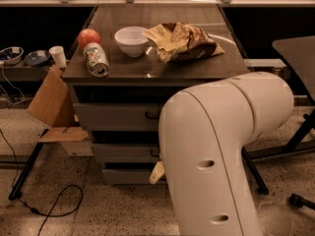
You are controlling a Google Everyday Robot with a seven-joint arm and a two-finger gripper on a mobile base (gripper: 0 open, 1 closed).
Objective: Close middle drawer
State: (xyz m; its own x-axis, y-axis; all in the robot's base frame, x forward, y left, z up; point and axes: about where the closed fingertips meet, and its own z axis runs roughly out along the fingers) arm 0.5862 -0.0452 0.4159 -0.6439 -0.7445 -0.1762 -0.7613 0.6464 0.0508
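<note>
One bowl atop — gripper nr btm drawer.

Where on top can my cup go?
On the dark wooden top, bare: back strip, front patch right of the tipped silver can, before the crumpled yellow bag. Crowded: red apple, can, white bowl. The cream gripper peeks by the grey bottom drawer.

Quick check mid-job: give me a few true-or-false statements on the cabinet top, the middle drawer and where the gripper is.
1. A white bowl sits on the cabinet top between the apple and the chip bag. True.
2. The can stands upright. False: it lies on its side.
3. The gripper is above the cabinet top. False: its pale tip shows low down, just below the middle drawer.
4. The arm hides the middle drawer's right part. True.
</note>
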